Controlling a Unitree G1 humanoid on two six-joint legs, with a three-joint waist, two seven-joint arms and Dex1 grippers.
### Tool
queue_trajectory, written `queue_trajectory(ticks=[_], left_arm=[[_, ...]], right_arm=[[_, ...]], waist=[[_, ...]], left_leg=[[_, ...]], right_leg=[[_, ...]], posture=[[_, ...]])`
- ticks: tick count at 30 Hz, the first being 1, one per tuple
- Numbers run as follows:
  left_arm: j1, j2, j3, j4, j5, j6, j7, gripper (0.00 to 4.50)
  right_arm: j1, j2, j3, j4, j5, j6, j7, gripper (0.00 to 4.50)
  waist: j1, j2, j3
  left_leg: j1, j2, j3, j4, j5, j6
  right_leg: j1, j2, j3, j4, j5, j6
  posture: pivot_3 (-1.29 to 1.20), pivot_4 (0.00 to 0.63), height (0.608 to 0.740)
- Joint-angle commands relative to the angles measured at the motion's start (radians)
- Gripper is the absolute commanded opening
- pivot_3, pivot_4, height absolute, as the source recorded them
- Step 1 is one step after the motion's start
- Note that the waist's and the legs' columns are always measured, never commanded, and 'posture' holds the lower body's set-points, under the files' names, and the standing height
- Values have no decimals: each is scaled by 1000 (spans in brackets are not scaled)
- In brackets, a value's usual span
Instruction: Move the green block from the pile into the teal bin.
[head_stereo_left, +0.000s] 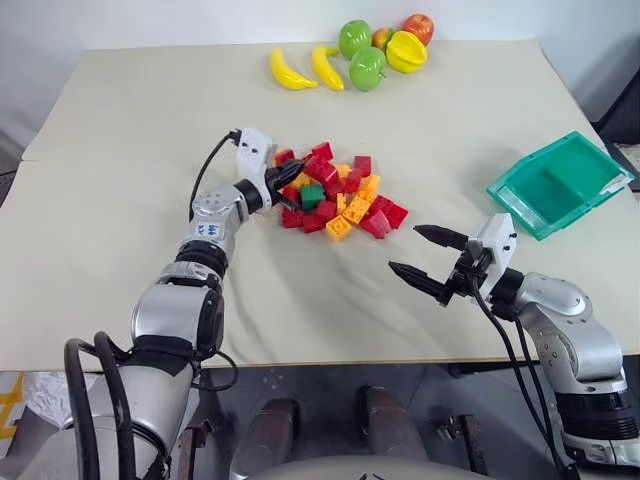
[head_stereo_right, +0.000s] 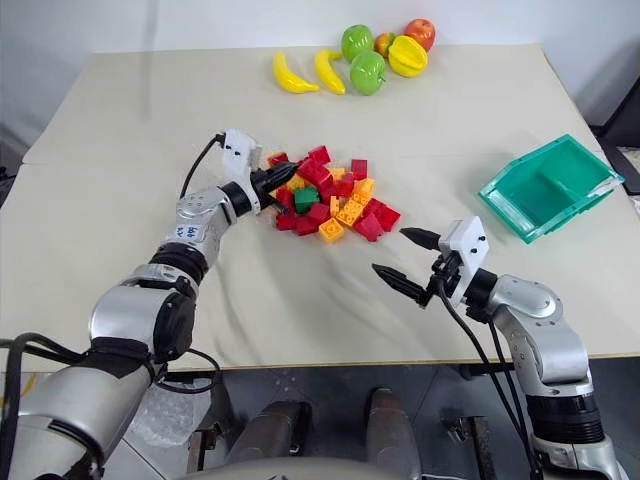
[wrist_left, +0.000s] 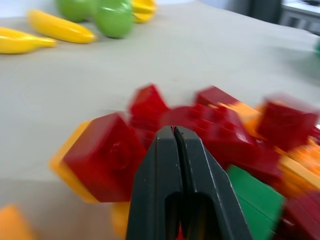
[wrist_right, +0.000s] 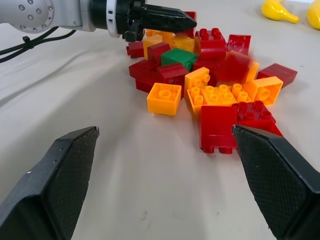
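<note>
Pressed together with nothing between them, the left gripper's (head_stereo_left: 290, 187) two black fingers poke level into the near-left edge of the pile (head_stereo_left: 342, 197) of red and orange-yellow bricks on the table (head_stereo_left: 130, 130); the right gripper (head_stereo_left: 428, 257) hangs off to the right, well apart from the heap, its two fingers spread wide and empty. One green block (head_stereo_left: 312, 195) sits in the pile, toward its left side, just beside the left fingertips and ringed by red bricks (it is too squat and too hemmed in to give a clear long axis, though one corner points roughly toward the robot). One teal bin (head_stereo_left: 558, 184) lies at the table's right edge, well apart from the pile, tipped diagonally. At the far edge are two yellow bananas (head_stereo_left: 305, 69), two green apples (head_stereo_left: 361, 52), one yellow starfruit-like piece (head_stereo_left: 407, 51) and two red-orange fruits (head_stereo_left: 419, 26).
</note>
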Motion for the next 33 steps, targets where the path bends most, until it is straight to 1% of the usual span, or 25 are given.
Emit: queue_trajectory(ticks=[1, 4, 7, 11, 14, 20, 23, 24, 26, 29, 33], left_arm=[[-20, 5, 7, 10, 29, 20, 69, 39], [-3, -28, -1, 9, 30, 42, -22, 39], [6, -38, -9, 6, 43, 44, -70, 39], [32, -46, -20, -21, 34, 79, -230, 39], [54, -32, -40, -47, 43, 111, -346, 39], [92, 16, -71, -121, 49, 191, -496, 39], [134, 70, -79, -228, 19, 263, -608, 39], [154, 90, -56, -303, -22, 303, -628, 39], [189, 114, -24, -424, -78, 367, -639, 39], [247, 149, 16, -575, -131, 425, -610, 39], [308, 204, 66, -734, -168, 528, -504, 39]], right_arm=[[-7, 2, -32, -18, 8, -26, -5, 4500], [-26, 2, -24, 0, 3, -29, -1, 4500], [-34, 2, -21, 9, 0, -32, 2, 4500], [-50, -1, -21, 21, -2, -35, 4, 4500], [-51, -3, -21, 25, -5, -37, 7, 4500], [-57, -3, -20, 28, -6, -35, 8, 4500], [-63, -2, -18, 31, -6, -35, 9, 4500], [-65, -2, -18, 32, -7, -36, 9, 4500], [-66, -2, -20, 32, -6, -37, 10, 4500], [-67, -2, -22, 32, -4, -35, 10, 4500], [-66, -5, -22, 37, -6, -38, 15, 4500]], waist=[[0, 0, 0], [2, 0, 0], [8, 0, 0], [9, 0, 0], [9, 0, 0], [8, 0, 0], [-1, 0, 0], [-4, 0, 0], [-13, 0, 0], [-15, 0, 0], [-15, 0, 0]], left_leg=[[0, 0, 0, 0, 0, 0], [0, 0, 0, 0, 0, 0], [0, -1, 0, 1, 0, 0], [0, -1, 1, 1, 0, 0], [1, -1, 1, 1, 0, 0], [2, 0, 1, 1, 0, 0], [2, 0, 1, 1, 0, 0], [2, 0, 1, 1, 0, 0], [2, 1, 1, 1, 0, 0], [2, 3, 1, 1, 0, 0], [2, 3, 1, 1, 0, 0]], right_leg=[[0, 0, 0, 0, 0, 0], [0, 0, 0, 0, 0, 0], [0, 0, 0, 0, 0, 0], [1, 0, 0, 0, 0, 0], [1, 0, 0, 1, 0, 0], [1, 0, 0, 1, 0, 0], [1, 0, 1, 2, 0, 0], [1, 0, 1, 3, 0, 0], [1, 0, 1, 3, 0, 0], [1, 0, 1, 2, 0, 0], [1, 0, 2, 2, 0, 0]], posture=[[0, 150, 740], [0, 150, 740], [0, 150, 740], [0, 150, 740], [0, 150, 740], [0, 150, 740], [0, 150, 740], [0, 150, 740], [0, 150, 740], [0, 150, 740], [0, 150, 740]])
